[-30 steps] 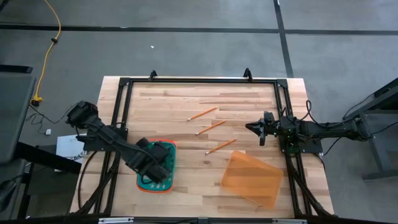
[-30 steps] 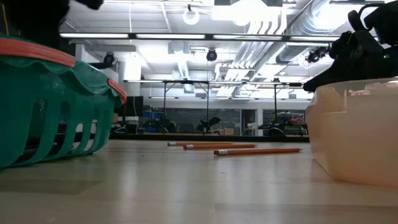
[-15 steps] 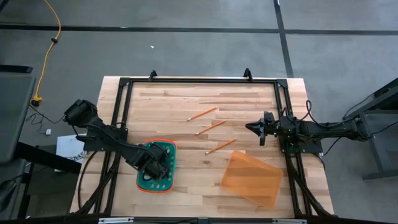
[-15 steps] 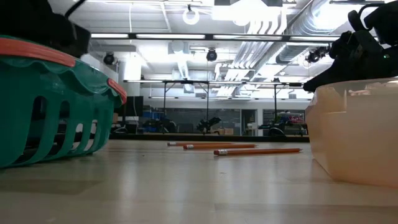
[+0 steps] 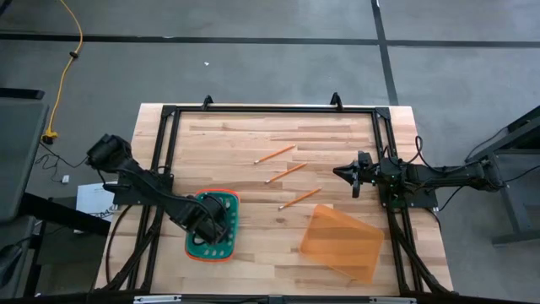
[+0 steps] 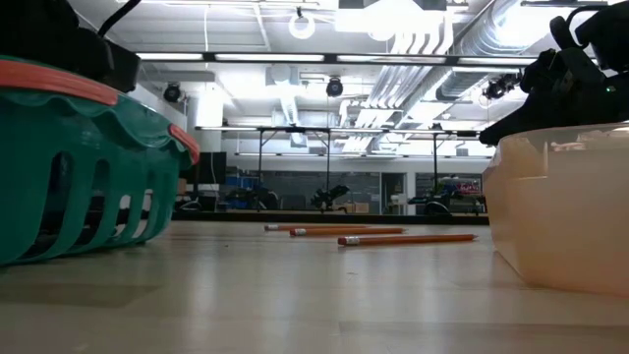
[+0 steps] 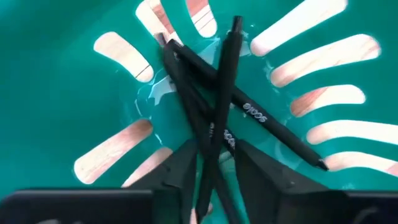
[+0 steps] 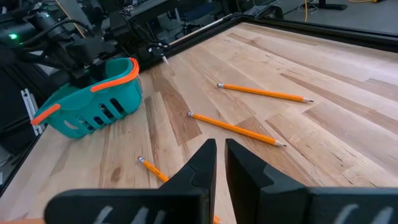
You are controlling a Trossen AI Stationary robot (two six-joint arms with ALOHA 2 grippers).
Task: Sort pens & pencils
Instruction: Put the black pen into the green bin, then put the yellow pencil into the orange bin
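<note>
The left gripper (image 7: 214, 165) is lowered inside the teal basket (image 5: 226, 204) at the near left of the tabletop (image 5: 253, 139). Its fingers (image 7: 181, 167) stand slightly apart, with one of the pens (image 7: 219, 99) passing between them; whether they grip it cannot be told. At least four pens lie crossed on the slotted basket floor. The three pencils (image 5: 288, 173) lie loose at mid-tabletop, apart from one another, between the basket and the right gripper (image 5: 344, 173). The right gripper waits at the right edge, its fingers nearly together and holding nothing. An orange translucent bin (image 5: 342, 242) sits at the near right.
</note>
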